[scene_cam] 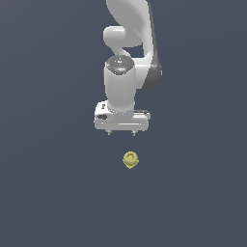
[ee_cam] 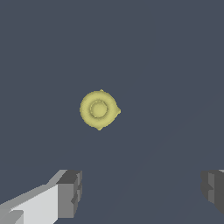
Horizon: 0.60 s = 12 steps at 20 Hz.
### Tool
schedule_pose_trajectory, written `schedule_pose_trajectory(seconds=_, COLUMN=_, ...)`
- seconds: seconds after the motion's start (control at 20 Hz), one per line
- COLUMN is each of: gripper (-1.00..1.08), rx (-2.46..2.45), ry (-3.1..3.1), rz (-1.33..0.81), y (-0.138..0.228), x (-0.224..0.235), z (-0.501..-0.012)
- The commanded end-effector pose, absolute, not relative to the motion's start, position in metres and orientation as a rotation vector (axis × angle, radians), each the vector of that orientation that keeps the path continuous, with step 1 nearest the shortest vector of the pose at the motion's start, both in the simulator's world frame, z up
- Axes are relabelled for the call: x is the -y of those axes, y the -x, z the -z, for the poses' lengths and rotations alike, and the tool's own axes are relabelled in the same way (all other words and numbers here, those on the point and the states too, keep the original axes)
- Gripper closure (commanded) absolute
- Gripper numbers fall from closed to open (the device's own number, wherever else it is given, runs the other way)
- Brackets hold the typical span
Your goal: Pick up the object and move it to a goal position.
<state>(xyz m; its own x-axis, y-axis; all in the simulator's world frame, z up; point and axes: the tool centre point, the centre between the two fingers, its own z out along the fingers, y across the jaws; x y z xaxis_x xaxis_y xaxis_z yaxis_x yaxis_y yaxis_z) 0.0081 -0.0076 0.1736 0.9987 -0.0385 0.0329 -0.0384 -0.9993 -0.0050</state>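
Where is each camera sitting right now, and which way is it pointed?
Exterior view: off the arm, facing the white arm and its downward-pointing hand, with the pale-yellow knob on the dark surface; from where it looks cannot be told.
Wrist view: on the wrist, looking along the hand onto the knob's ringed top; only the two spread fingertips show.
Shared: both see the knob, lying free and outside the hand.

A flat, plain dark blue-grey surface [scene_cam: 53, 193] carries one thing: the small pale-yellow object [scene_cam: 130, 159], resting directly on it.
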Motion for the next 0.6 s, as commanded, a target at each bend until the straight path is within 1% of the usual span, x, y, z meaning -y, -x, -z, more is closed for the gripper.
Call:
schedule_pose_trajectory(seconds=0.0, gripper=-0.92, rx=-0.06, ry=3.136, rz=0.052, y=-0.008, x=0.008, z=-0.174)
schedule_pose_trajectory(seconds=0.55, gripper=-0.92, rx=0.011, ry=3.141, rz=0.078, y=-0.015, x=-0.024, z=-0.175)
